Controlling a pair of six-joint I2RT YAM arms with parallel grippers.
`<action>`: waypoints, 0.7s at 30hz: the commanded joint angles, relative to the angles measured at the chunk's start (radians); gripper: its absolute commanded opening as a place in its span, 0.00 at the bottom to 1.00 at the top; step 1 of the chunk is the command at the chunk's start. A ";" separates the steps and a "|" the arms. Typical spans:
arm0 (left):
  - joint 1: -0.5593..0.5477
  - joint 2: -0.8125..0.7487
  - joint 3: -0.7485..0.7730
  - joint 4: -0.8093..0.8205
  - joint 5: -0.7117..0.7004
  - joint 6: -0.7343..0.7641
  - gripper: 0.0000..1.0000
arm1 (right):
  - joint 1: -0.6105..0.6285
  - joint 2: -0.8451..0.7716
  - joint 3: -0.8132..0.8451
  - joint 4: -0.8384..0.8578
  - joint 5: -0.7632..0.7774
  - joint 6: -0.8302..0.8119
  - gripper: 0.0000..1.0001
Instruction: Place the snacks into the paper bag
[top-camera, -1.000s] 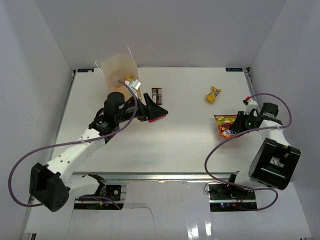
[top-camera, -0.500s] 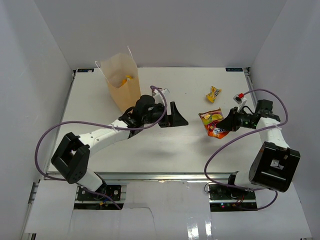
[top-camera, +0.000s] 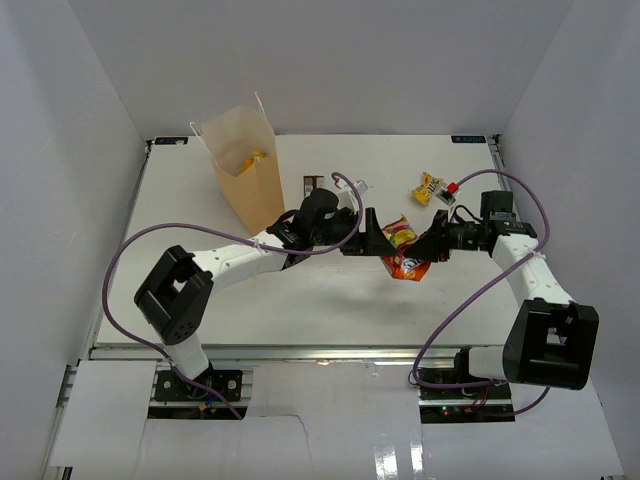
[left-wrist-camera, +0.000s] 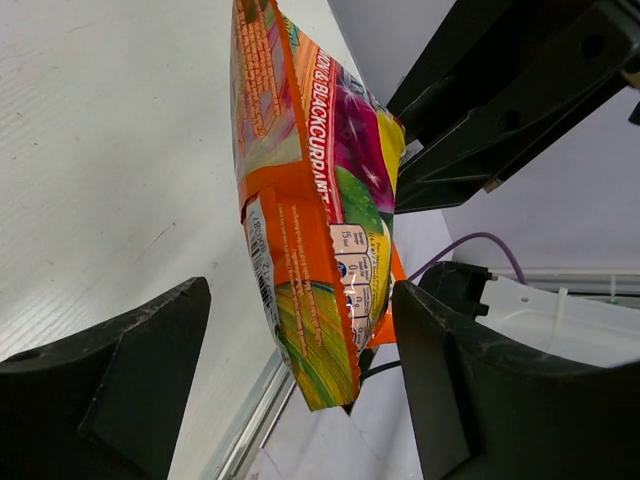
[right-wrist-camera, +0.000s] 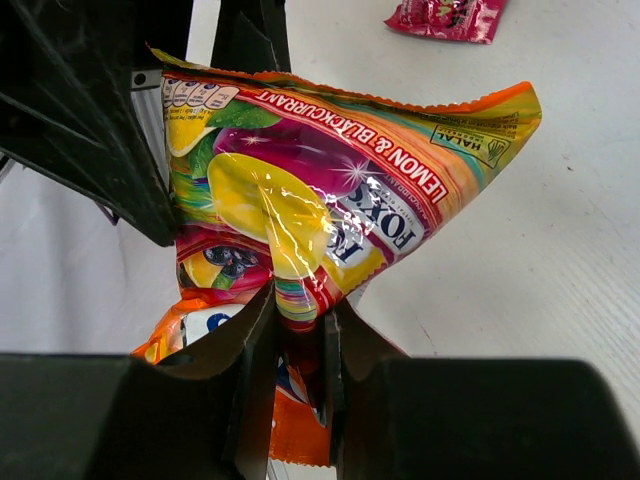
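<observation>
My right gripper (top-camera: 425, 247) is shut on one edge of the large orange snack bag (top-camera: 403, 252) and holds it above the table's middle. In the right wrist view the bag (right-wrist-camera: 330, 190) is pinched between my jaws (right-wrist-camera: 298, 340). My left gripper (top-camera: 383, 240) is open, and the bag (left-wrist-camera: 310, 200) hangs between its wide-apart fingers (left-wrist-camera: 110, 390) without touching them. The tan paper bag (top-camera: 245, 170) stands upright at the back left with a yellow packet (top-camera: 256, 155) inside. A dark brown bar (top-camera: 312, 186) and a yellow packet (top-camera: 428, 188) lie on the table.
A red/pink packet (right-wrist-camera: 445, 15) lies on the table beyond the orange bag in the right wrist view. The two arms meet nose to nose at the table's centre. White walls close in the left, right and back sides.
My right gripper lifted the orange bag and carried it left to the centre. My left arm swung right from beside the paper bag, and its open jaws now straddle the orange bag.
</observation>
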 joint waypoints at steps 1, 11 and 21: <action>-0.007 -0.017 0.040 0.020 0.004 0.021 0.82 | 0.021 -0.027 0.051 0.074 -0.070 0.065 0.08; -0.003 -0.029 0.048 -0.025 -0.001 0.046 0.25 | 0.027 -0.025 0.057 0.065 -0.067 0.053 0.37; 0.164 -0.213 0.084 -0.301 -0.079 0.193 0.00 | 0.026 -0.071 0.101 0.027 0.022 0.000 0.70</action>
